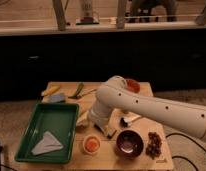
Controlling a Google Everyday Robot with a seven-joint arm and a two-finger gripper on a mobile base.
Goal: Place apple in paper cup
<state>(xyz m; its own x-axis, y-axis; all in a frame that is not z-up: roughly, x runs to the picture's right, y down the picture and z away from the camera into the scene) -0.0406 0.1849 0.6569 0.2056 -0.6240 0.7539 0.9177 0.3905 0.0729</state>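
Orange-red apple [91, 144] sits inside the paper cup [91, 152] on the tabletop [107, 158]. The claw [109, 132] hangs just beside, seemingly apart, and I cannot tell whether it is clenched.

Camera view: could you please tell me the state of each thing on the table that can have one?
paper cup: upright, holding the apple.
apple: resting in the cup, not held.
gripper: beside the cup, to its upper right, clear of the apple.
dark brown bowl: upright.
orange bowl: upright, partly hidden behind the arm.
green tray: flat, grey cloth lying in it.
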